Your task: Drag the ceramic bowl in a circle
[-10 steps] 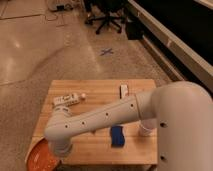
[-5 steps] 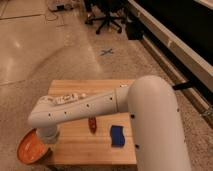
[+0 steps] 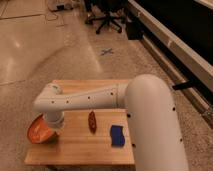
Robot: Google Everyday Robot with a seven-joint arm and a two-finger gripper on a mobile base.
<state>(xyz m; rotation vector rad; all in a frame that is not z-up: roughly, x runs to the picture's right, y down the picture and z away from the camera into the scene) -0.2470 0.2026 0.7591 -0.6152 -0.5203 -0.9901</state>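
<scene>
— Where is the bowl (image 3: 40, 131)?

— At the left edge of the table (image 3: 80, 150), toward the near corner. It's orange and shallow, and its left rim seems to hang a little past the table edge. It looks tipped, with the inside turned up and to the left.

— And your gripper (image 3: 54, 125)?

— Right at the bowl's right rim, under my wrist. My arm (image 3: 85, 99) runs across the table from the right, white and long, and bends down at the left end onto the bowl.

— Are your fingers clamped on it?

— Yes. The wrist covers them, but I see that the end of my arm meets the bowl's rim.

— What else is on the table?

— A small reddish-brown thing (image 3: 92, 121) lies near the middle, lengthwise toward me, just right of my wrist. Further right there is a blue block (image 3: 117, 135), near my big shoulder housing (image 3: 152, 125). Both are apart from the bowl.

— Around the table?

— A speckled floor (image 3: 60, 55), with a blue cross mark (image 3: 106, 51) beyond, and an office chair (image 3: 107, 15) at the far end.
</scene>
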